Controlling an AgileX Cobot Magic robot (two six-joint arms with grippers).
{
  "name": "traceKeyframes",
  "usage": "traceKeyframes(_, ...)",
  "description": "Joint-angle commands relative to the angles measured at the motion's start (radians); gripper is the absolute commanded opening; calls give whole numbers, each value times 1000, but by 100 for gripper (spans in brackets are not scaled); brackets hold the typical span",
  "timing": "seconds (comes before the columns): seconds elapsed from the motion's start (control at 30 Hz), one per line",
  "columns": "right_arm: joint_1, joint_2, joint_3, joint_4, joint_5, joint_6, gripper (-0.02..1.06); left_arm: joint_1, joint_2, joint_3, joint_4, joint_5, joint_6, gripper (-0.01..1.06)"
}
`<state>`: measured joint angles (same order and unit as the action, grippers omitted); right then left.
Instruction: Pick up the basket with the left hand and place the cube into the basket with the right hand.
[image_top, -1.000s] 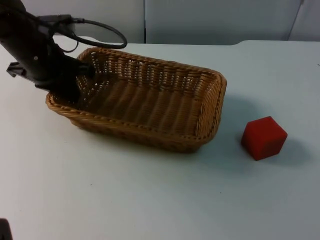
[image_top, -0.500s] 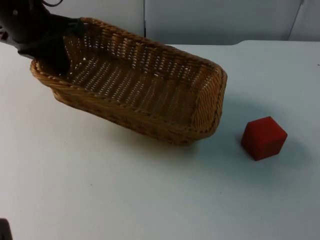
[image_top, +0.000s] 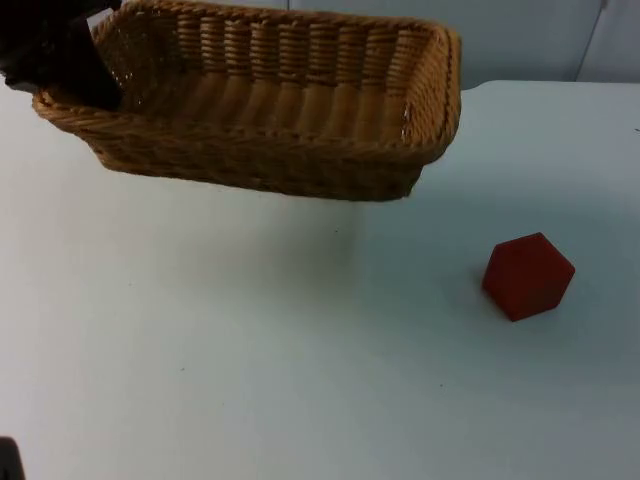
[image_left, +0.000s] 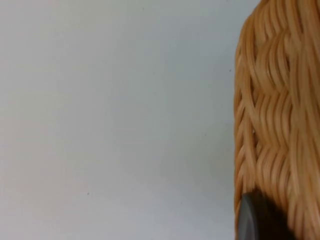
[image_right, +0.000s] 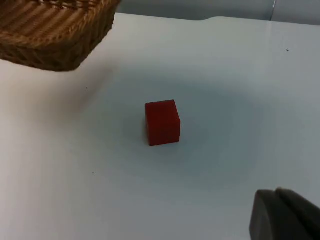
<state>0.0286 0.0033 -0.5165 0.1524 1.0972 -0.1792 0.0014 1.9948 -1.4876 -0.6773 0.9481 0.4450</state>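
While left gripper (image_top: 75, 75) holds basket (image_top: 300, 150) aloft, cube (image_top: 528, 276) on table (image_top: 250, 380).

Under me I see a white table top (image_top: 250, 380), plain and matte, carrying a few tiny dark specks. At its far edge a grey partition wall (image_top: 520, 40) rises, and a vertical seam divides its panels.

The wicker basket (image_top: 270, 110) reaches the top view's upper edge, its far rim still almost wholly in view. The left gripper (image_top: 62, 72) at its end is largely out of frame, its grip unreadable.
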Motion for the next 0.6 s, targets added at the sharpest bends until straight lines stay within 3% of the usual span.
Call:
traceKeyframes(0.0, 4, -3, 4, 6, -10, -4, 0, 6, -20, 1, -71, 24, 23, 0)
traceKeyframes(0.57, 4, -3, 4, 6, -10, -4, 0, 4, -20, 1, -96, 23, 23, 0)
